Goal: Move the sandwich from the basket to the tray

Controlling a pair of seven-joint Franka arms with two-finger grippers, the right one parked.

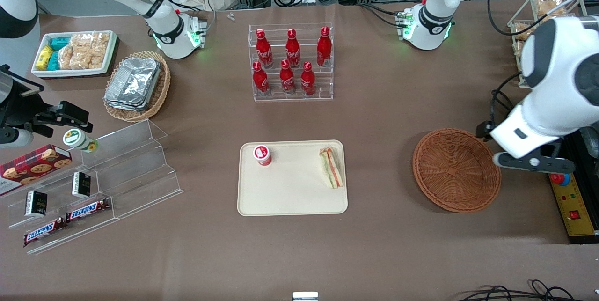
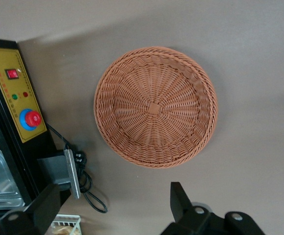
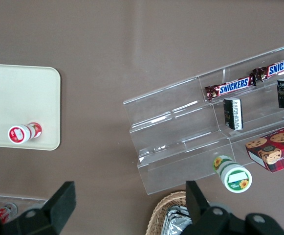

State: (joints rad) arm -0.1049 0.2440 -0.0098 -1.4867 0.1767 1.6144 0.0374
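The gripper (image 2: 110, 213) hangs above the brown surface (image 1: 383, 104) just beside the basket (image 1: 456, 170), on the basket's side toward the working arm's end. Its fingers (image 2: 180, 199) are spread wide with nothing between them, and they touch nothing.

The basket is round, woven and reddish-brown, and its bowl (image 2: 155, 106) lies bare. A yellow control box (image 2: 18, 93) with a red button stands near the basket, right by the gripper, and a black cable (image 2: 85, 183) lies on the surface close to it.

The sandwich (image 1: 331, 167) lies on the tray (image 1: 290, 198), along the tray edge that faces the basket, close to the rim. A small red-and-white cup (image 1: 262, 155) stands on the same tray, well apart from the sandwich, at the end away from the basket. The middle of the tray between them is bare.

A broad strip of bare surface separates the basket from the tray. A clear rack of red bottles (image 1: 290, 60) stands farther from the front camera than the tray, well apart from the basket.
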